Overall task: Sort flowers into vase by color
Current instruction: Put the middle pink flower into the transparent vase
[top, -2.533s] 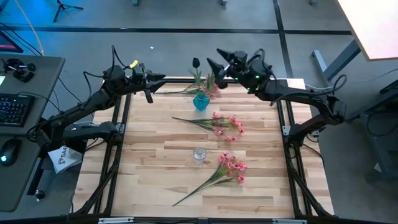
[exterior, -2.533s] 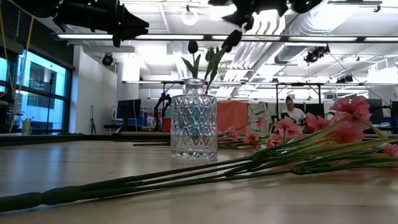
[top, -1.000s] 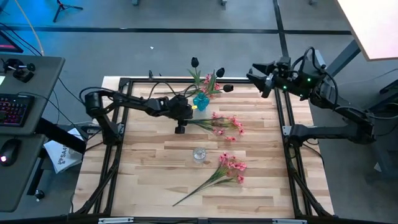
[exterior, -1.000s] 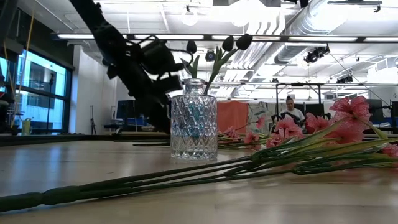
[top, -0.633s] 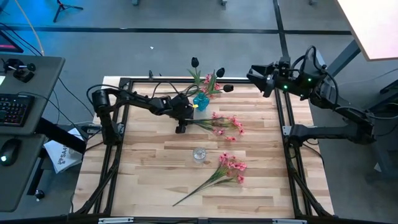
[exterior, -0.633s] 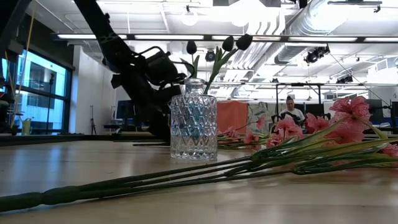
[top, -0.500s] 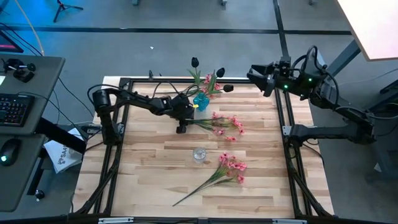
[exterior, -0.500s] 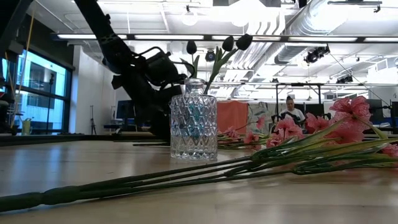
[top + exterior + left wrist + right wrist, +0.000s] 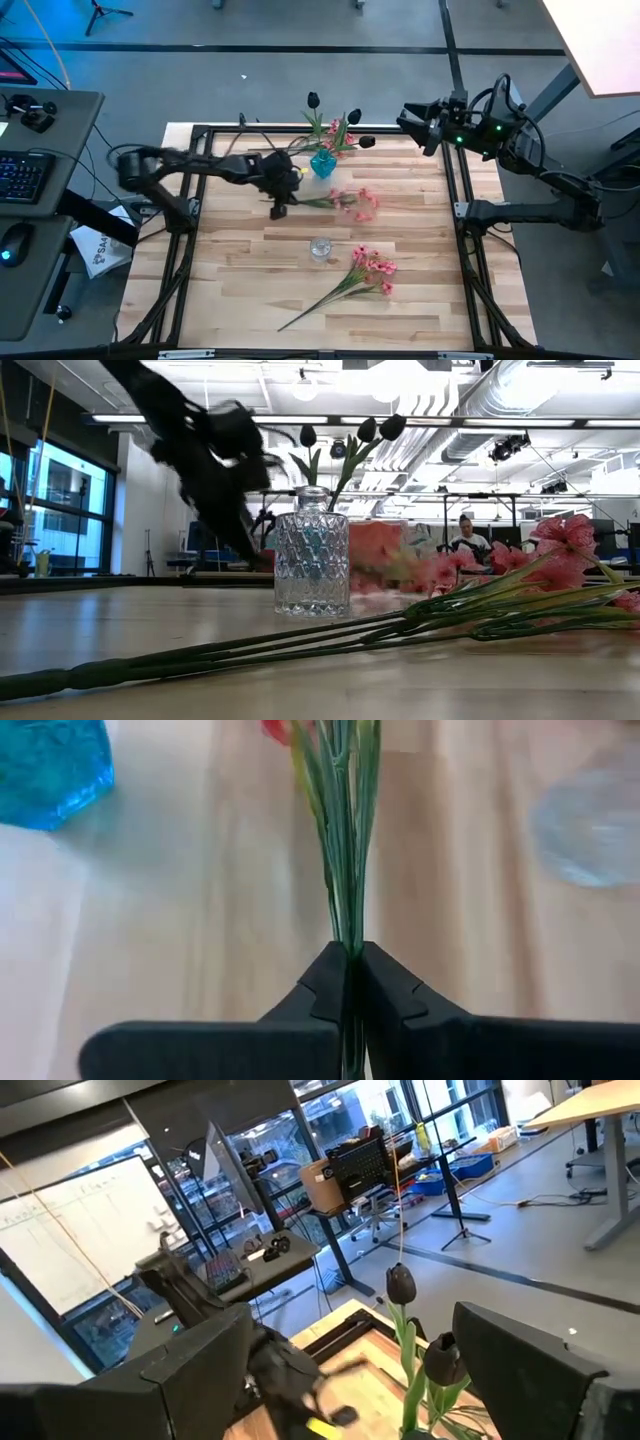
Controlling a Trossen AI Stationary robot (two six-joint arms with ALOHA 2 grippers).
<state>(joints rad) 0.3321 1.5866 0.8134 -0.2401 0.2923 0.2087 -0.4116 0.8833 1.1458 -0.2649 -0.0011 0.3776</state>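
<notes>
A spray of pink flowers (image 9: pixel 345 200) lies across the middle of the table with its thin green stems (image 9: pixel 343 870) pointing left. My left gripper (image 9: pixel 278 208) is shut on those stems. Behind it, a blue vase (image 9: pixel 322 162) holds black buds (image 9: pixel 400 1283), and some pink blossoms lie behind the vase. A clear glass vase (image 9: pixel 320 248) stands nearer the front, and a second pink spray (image 9: pixel 365 268) lies flat beside it. My right gripper (image 9: pixel 410 122) hovers open above the table's far right corner, touching nothing. My left gripper pinches the bundle of green stems (image 9: pixel 345 952) between its two fingers, near the stems' bare end. The fingers come from above, pointing down, and lie across the stems. The blossom end stretches away toward the table's right; whether it is clear of the wood I cannot tell.
A black frame (image 9: pixel 200 130) runs round the wooden table top. The second spray's long stem (image 9: pixel 250 650) reaches toward the near edge. Bare wood (image 9: pixel 235 270) lies on the near left. A person (image 9: pixel 467 538) sits far off in the room behind.
My left gripper has moved down and in toward the table's middle and shut on the pink spray's stems. The spray has gone left, its blossoms now blurred and closer to the blue vase. My right arm has moved to the right.
</notes>
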